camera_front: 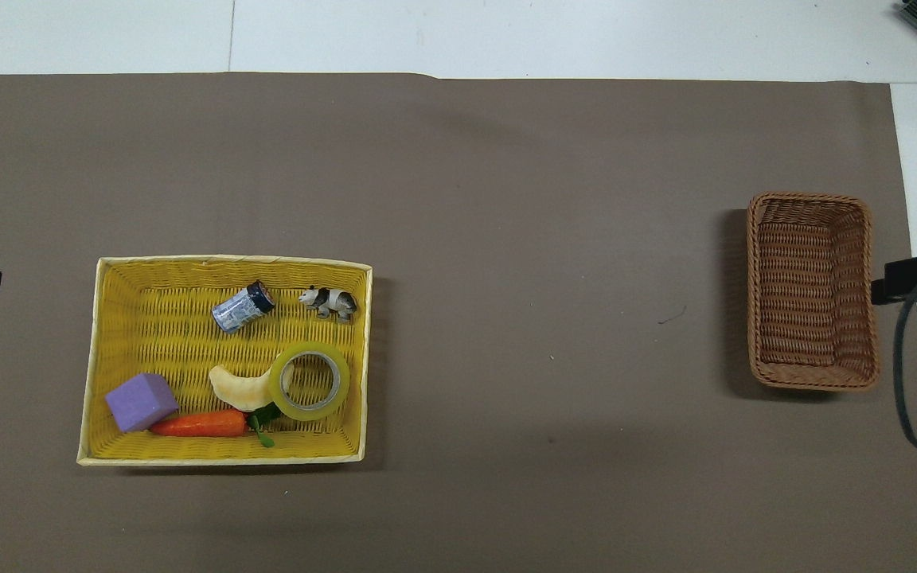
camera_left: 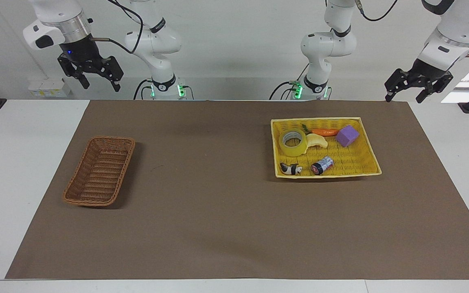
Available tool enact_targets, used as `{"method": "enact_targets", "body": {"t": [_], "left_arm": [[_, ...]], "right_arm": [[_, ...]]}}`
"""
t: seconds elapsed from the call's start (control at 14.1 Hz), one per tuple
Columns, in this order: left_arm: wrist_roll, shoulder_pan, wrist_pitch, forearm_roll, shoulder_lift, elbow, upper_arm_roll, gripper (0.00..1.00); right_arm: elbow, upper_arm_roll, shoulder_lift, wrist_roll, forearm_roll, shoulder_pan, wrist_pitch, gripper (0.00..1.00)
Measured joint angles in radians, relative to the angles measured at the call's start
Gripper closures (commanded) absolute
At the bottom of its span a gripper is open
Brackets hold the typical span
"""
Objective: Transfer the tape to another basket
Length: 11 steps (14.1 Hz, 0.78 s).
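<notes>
Sitting nearest camera, toward right arm's end of brown mat (camera_left: 234,228): empty wicker basket (camera_left: 100,171). Lying flat in yellow tray (camera_left: 371,148), corner nearest robots and table middle: tape (camera_left: 293,142), touching crescent toy (camera_left: 318,141). Likely light, stiff, slick; pinching across wall through core. Hanging raised, jaws released: left gripper (camera_left: 406,97), right gripper (camera_left: 101,85).

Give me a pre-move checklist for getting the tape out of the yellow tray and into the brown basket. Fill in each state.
1. Tape visible in the yellow tray, lying flat, hole up: ok.
2. Room around the tape: not ok. The pale crescent toy touches it and the carrot lies close.
3. Brown basket has nothing in it, at the right arm's end of the table: ok.
4. Left gripper open, holding nothing, raised at the table's edge: ok.
5. Right gripper open, holding nothing, raised at the table's edge: ok.
6. Mat between tray and basket free of things: ok.
</notes>
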<state>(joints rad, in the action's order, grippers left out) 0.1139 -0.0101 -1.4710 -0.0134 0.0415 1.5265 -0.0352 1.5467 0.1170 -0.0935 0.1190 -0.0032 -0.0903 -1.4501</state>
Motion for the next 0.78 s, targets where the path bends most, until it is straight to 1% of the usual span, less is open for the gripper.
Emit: {"method": "enact_targets", "body": {"t": [0.78], "left_arm": [[0.000,0.002,0.000,0.000,0.020,0.037,-0.005,0.00]], "right_arm": [[0.000,0.000,0.000,0.000,0.000,0.000,0.000,0.00]]}}
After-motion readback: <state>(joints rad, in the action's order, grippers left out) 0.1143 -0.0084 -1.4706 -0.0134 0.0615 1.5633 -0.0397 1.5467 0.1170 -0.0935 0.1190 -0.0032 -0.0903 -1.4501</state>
